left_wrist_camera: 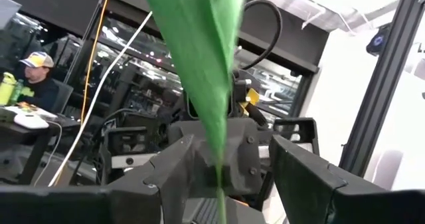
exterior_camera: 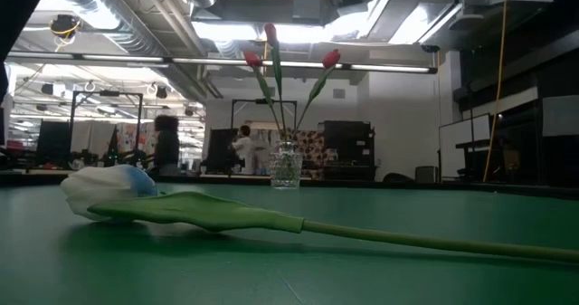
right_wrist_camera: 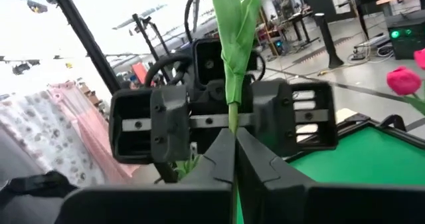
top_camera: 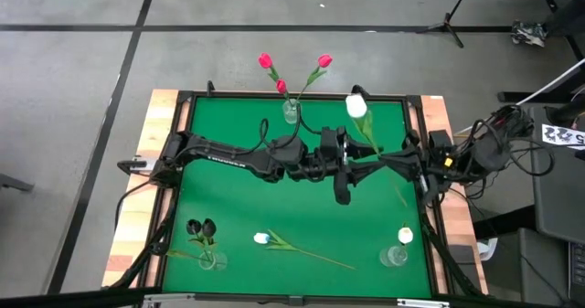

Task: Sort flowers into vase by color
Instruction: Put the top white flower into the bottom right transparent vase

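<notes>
A white flower, head [top_camera: 356, 105] toward the far edge, is up in the air over the table's middle right. My right gripper [right_wrist_camera: 234, 141] is shut on its green stem. My left gripper [left_wrist_camera: 222, 184] faces the right one, open, with a finger on either side of the same stem [left_wrist_camera: 220, 177] and a broad leaf [left_wrist_camera: 199, 58] just in front of it. A second white flower [top_camera: 265, 239] lies flat on the mat near the front edge. The far vase [top_camera: 291, 112] has three pink-red flowers, the near-left vase [top_camera: 210, 258] has dark ones, and the near-right vase [top_camera: 396, 254] has one white. My right gripper pinches the white flower's thin stem [right_wrist_camera: 232, 122] between its two shut fingers, just below the leaf. The fingers come in about level from the table's right side and lie across the stem. The flower is lifted clear of the mat, with its head leaning toward the far edge.
The green mat [top_camera: 238, 198] has a raised dark frame around it. Cables and equipment [top_camera: 512, 153] sit off the table's right edge. In the low view the lying flower [exterior_camera: 109, 192] fills the foreground. People move in the room behind the far vase [exterior_camera: 286, 165].
</notes>
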Controlling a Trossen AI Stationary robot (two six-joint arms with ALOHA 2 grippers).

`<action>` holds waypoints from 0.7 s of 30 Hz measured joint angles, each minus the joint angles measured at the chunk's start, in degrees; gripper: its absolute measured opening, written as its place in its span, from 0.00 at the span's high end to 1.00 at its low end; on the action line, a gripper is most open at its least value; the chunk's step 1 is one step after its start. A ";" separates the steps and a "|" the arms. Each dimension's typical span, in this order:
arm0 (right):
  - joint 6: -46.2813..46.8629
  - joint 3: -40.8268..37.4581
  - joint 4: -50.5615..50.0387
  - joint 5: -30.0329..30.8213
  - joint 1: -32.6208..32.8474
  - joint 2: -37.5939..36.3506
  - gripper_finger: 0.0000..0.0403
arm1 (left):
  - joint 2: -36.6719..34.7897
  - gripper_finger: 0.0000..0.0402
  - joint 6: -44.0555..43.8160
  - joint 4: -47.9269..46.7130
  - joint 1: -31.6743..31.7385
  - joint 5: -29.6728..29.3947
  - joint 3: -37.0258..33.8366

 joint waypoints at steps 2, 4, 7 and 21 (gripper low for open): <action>-0.03 0.00 -0.10 -1.37 0.00 0.19 1.00 | 0.00 0.55 0.63 0.01 0.25 0.02 0.00; -0.01 0.00 0.03 -2.30 0.00 0.46 1.00 | 0.00 0.60 0.88 0.02 0.48 -0.01 0.00; -0.05 0.00 -0.32 -2.33 0.00 0.57 1.00 | 0.00 0.70 0.66 0.00 0.72 0.04 0.00; -0.98 0.00 -5.78 -3.27 -0.04 -1.30 0.94 | 0.02 0.97 3.90 -1.42 0.73 -0.72 -0.11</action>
